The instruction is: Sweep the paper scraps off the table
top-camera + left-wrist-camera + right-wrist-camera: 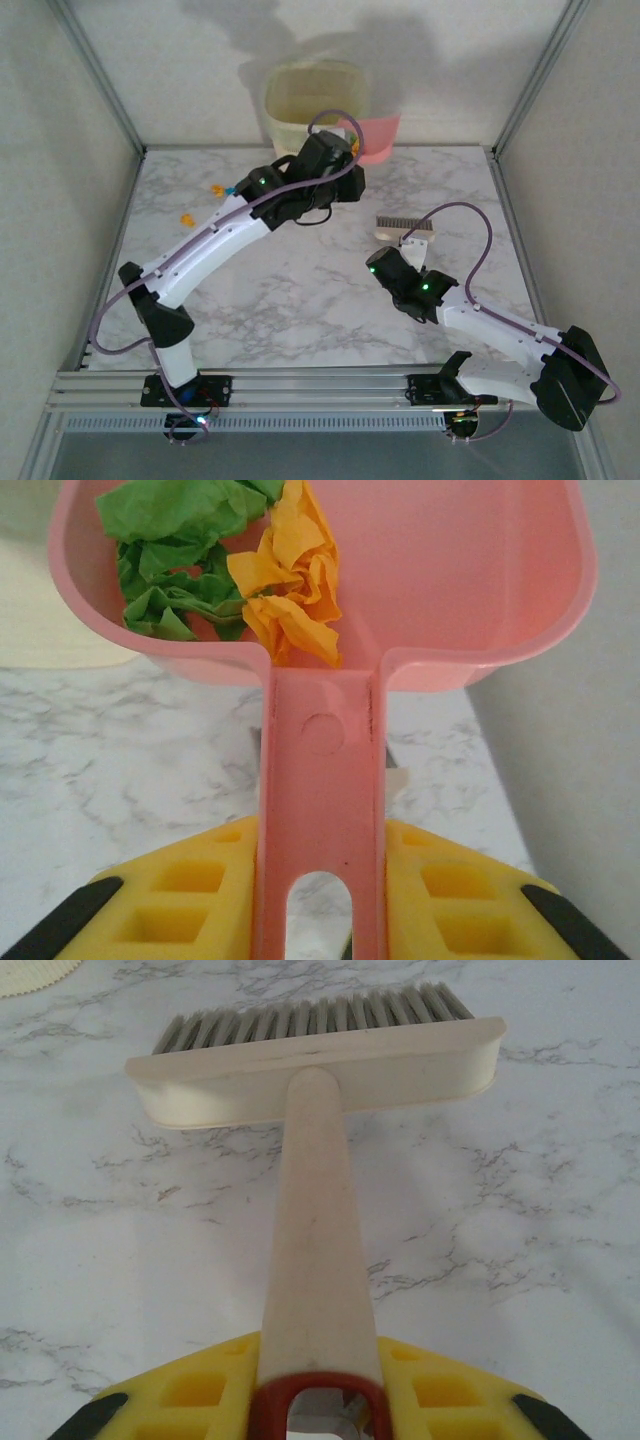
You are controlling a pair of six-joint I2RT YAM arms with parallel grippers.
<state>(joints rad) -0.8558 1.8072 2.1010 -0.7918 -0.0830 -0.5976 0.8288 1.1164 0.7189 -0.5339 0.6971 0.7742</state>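
My left gripper (pixel 320 900) is shut on the handle of a pink dustpan (pixel 450 590). In the pan lie crumpled green paper scraps (pixel 175 555) and an orange one (pixel 290 585). From above, the left gripper (pixel 343 152) holds the dustpan (pixel 380 135) at the table's back edge, beside a bin. Loose paper scraps remain on the table (pixel 300 290) at the left: an orange and blue pair (pixel 222 188) and another orange one (pixel 184 219). My right gripper (pixel 318 1390) is shut on the cream handle of a brush (pixel 320 1060), whose head (pixel 407 228) is mid-table, bristles toward the back.
A cream bin (pixel 315 95) stands at the table's back edge, left of the dustpan. An aluminium frame (pixel 300 385) edges the table, with upright posts at the back corners. The left arm (pixel 215 240) stretches diagonally across the table's left half.
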